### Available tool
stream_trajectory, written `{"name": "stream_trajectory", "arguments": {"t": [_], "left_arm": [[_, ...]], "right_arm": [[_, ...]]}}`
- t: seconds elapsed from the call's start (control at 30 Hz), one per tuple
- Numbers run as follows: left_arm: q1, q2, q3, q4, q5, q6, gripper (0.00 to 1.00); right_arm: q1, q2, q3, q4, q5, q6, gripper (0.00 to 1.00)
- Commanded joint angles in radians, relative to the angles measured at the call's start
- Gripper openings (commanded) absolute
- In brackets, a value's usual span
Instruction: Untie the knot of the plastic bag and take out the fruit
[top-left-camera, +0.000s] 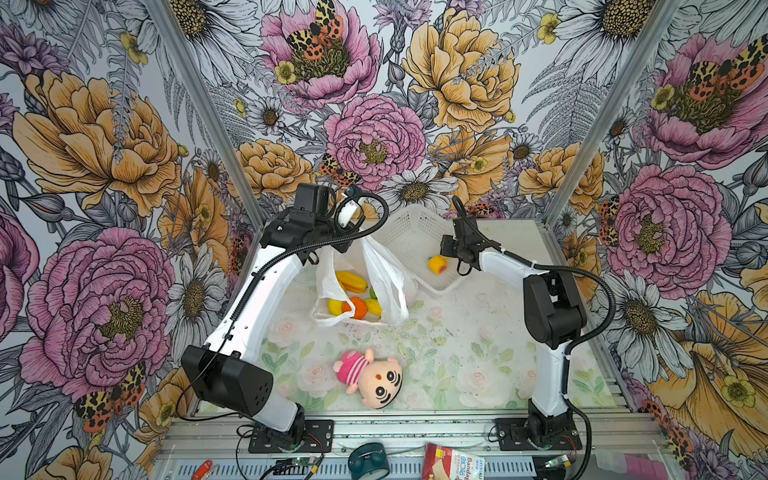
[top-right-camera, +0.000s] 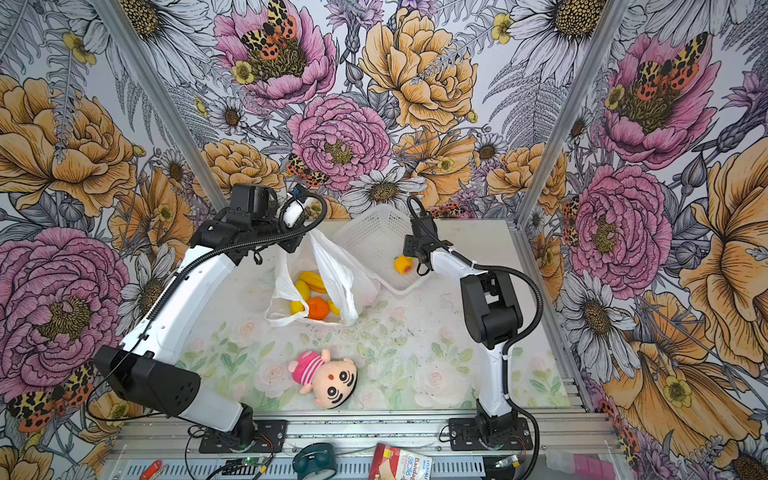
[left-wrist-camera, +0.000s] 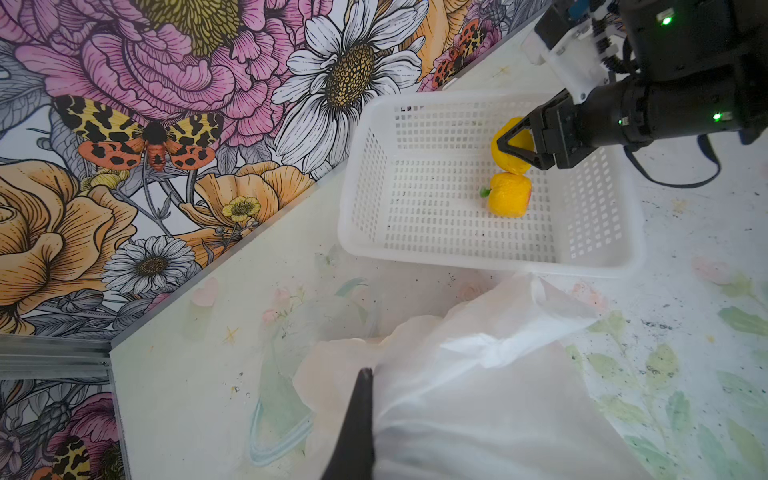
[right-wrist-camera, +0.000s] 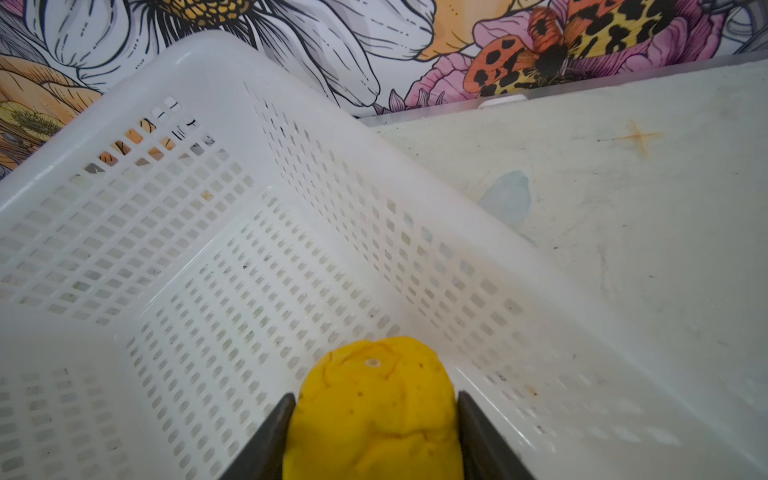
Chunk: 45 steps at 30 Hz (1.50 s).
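The plastic bag (top-left-camera: 386, 282) (top-right-camera: 338, 278) stands mid-table with its mouth gaping; no knot shows. Inside lie fruit: a long yellow one (top-left-camera: 351, 281), an orange one (top-left-camera: 357, 307) and a green one (top-left-camera: 373, 293). My left gripper (left-wrist-camera: 368, 376) is shut on the bag's raised top edge; one black finger (left-wrist-camera: 359, 419) shows and the plastic hides the other. My right gripper (right-wrist-camera: 376, 401) (left-wrist-camera: 509, 143) is shut on a round yellow fruit (right-wrist-camera: 374, 374) low inside the white basket (right-wrist-camera: 208, 83). A second yellow fruit (left-wrist-camera: 509, 195) (top-left-camera: 436, 264) lies on the basket floor.
The perforated basket (top-left-camera: 415, 232) (top-right-camera: 374, 232) sits at the back, touching the bag's right side. A pink-striped plush doll (top-left-camera: 370, 374) lies at the front centre. A teal round object (top-left-camera: 368, 461) and a red packet (top-left-camera: 451, 463) rest on the front rail.
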Motion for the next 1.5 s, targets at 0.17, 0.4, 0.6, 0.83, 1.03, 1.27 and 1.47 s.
{"name": "stream_trajectory", "arguments": {"t": [0.17,0.4,0.6,0.83,1.03,1.27,1.47], "left_arm": [[0.014,0.0,0.028,0.031,0.03,-0.013,0.0],[0.015,-0.002,0.029,0.032,0.031,-0.014,0.0],[0.017,-0.006,0.026,0.031,0.029,-0.012,0.0],[0.018,-0.005,0.027,0.032,0.036,-0.014,0.0],[0.017,-0.009,0.028,0.032,0.037,-0.014,0.0],[0.014,-0.009,0.029,0.032,0.039,-0.014,0.0],[0.009,-0.014,0.023,0.032,0.018,-0.006,0.0]], "right_arm": [[-0.003,-0.002,0.017,-0.001,-0.032,0.012,0.64],[-0.002,-0.029,-0.001,-0.001,-0.043,0.009,0.71],[0.002,-0.148,-0.074,0.005,-0.008,0.016,0.7],[0.104,-0.453,-0.303,0.19,0.007,-0.05,0.6],[0.36,-0.718,-0.516,0.434,0.072,-0.246,0.52],[0.652,-0.851,-0.624,0.57,0.045,-0.469,0.41],[0.769,-0.725,-0.59,0.577,0.025,-0.649,0.35]]}}
